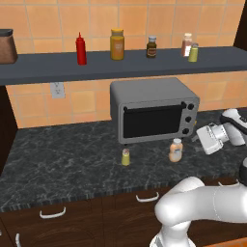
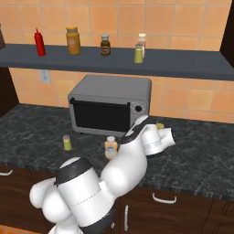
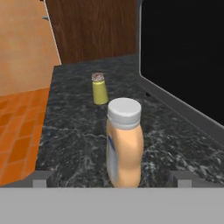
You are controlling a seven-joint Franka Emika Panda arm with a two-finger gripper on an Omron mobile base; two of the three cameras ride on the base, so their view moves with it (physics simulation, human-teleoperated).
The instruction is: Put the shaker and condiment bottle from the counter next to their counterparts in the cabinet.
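Note:
The condiment bottle [image 1: 175, 150] [image 2: 110, 147] [image 3: 124, 146], peach-orange with a pale cap, stands upright on the dark counter [image 1: 62, 159] in front of the toaster oven. The tiny yellow-green shaker [image 1: 126, 157] [image 2: 67, 143] [image 3: 99, 89] stands further left. My gripper [image 1: 195, 140] [image 3: 111, 178] is open, level with the bottle and just right of it. In the hand view the bottle is centred ahead of the wide-apart fingertips [image 3: 41, 177]. On the cabinet shelf [image 1: 120, 65] stand the red squeeze bottle [image 1: 81, 49], a pinkish shaker [image 1: 187, 45] and a yellow-green shaker [image 1: 193, 52].
A grey toaster oven [image 1: 154, 111] stands against the wall right behind the bottle. A mustard-yellow jar [image 1: 116, 44] and a small dark jar [image 1: 151, 47] share the shelf, with a brown container [image 1: 6, 47] at its left end. Drawers with white handles run below the counter.

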